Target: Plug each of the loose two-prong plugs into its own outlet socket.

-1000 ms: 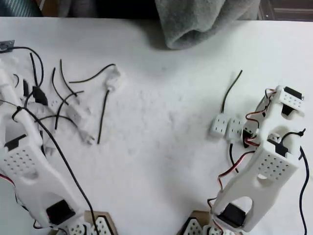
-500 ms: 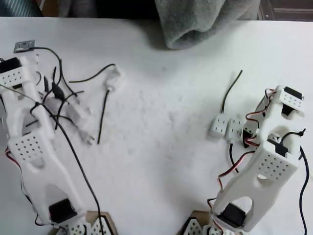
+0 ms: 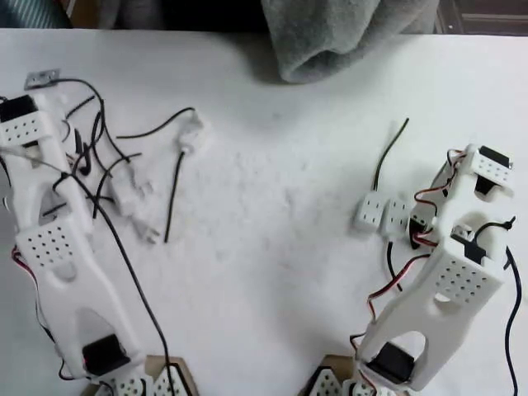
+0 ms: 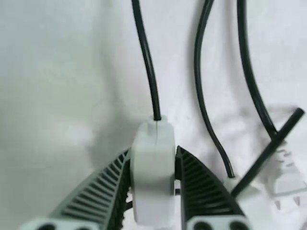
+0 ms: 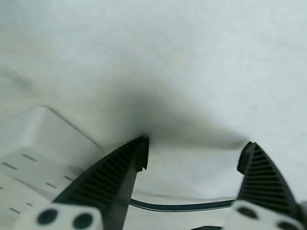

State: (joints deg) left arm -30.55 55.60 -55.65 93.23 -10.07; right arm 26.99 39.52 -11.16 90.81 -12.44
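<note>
- No text, label, brand, number or sign can be read in any view.
- No lettering can be made out on the white plug (image 4: 152,163) in the left wrist view.
- No marking is legible on the outlet sockets (image 3: 369,212) in the high view.
</note>
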